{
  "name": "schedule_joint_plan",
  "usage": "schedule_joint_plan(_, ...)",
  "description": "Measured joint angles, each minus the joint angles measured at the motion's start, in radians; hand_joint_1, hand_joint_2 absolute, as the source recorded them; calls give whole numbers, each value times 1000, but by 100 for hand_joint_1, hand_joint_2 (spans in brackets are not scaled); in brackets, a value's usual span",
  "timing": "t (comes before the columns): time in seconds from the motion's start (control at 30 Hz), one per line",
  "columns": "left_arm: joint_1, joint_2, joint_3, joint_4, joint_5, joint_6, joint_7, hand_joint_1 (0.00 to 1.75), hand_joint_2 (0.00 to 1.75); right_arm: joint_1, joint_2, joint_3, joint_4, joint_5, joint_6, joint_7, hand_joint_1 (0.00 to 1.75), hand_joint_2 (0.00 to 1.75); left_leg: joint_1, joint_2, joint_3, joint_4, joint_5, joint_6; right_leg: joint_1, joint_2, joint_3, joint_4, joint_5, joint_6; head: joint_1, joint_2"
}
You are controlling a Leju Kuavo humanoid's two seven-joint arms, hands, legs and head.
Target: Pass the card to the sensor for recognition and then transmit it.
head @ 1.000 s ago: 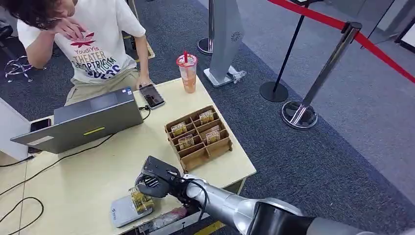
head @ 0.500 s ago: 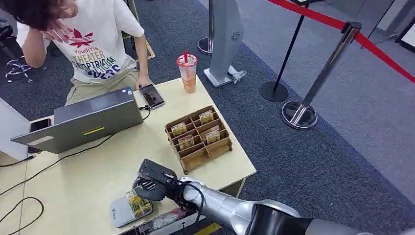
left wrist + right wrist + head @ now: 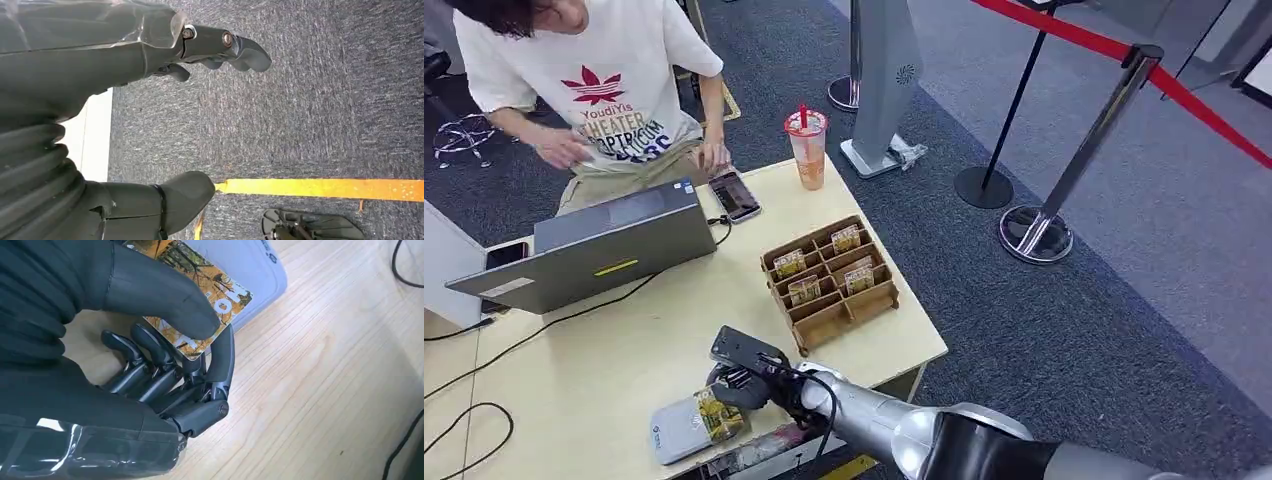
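Observation:
My right hand [image 3: 742,378] reaches over the table's near edge and pinches a yellow-patterned card [image 3: 720,415] between thumb and fingers. The card lies flat over the grey-white sensor pad [image 3: 669,431]. In the right wrist view the thumb [image 3: 160,295] presses on top of the card [image 3: 220,295], the darker fingers curl beneath it, and the sensor pad [image 3: 252,262] lies under it. My left hand [image 3: 220,47] hangs over dark carpet with its fingers apart, holding nothing.
A brown divided card box [image 3: 829,280] with several cards stands beyond my hand. A laptop [image 3: 604,245], cables, a phone [image 3: 735,195] and an iced drink [image 3: 807,148] sit farther off. A person [image 3: 594,80] sits behind the table. Stanchions with red rope stand right.
My right hand has brought the card down and slightly right onto the sensor pad. The person has lowered a hand from the head toward the laptop.

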Motion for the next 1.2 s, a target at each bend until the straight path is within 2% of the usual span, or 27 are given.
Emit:
schedule_joint_plan(0.37,-1,0,-1,0,-2,-3,-9,0,175,-12,0,0,25,-17,-4,-11,175,175,0,0,0,0,0,0,0,0,0,0,0,0,0,0)
schedule_joint_plan(0.63,2,0,-1,0,3,0,-21,0,175,-10,-10,-21,-16,-53,-12,-77,175,175,0,0,0,0,0,0,0,0,0,0,0,0,0,0)
schedule_joint_plan(0.73,5,0,-1,0,4,0,-27,0,175,3,-35,-54,-116,-83,-31,-108,175,175,0,0,0,0,0,0,0,0,-1,0,0,0,0,0)
schedule_joint_plan(0.93,10,0,-1,0,7,-2,-29,0,175,52,-93,-135,-382,-89,-54,-94,175,175,0,0,-1,1,0,1,0,0,-1,0,0,0,0,0)
schedule_joint_plan(1.2,14,0,-1,0,13,-4,-47,0,175,142,-145,-235,-687,-52,-72,-130,175,175,0,0,-1,1,0,1,0,0,-1,0,0,0,0,0)
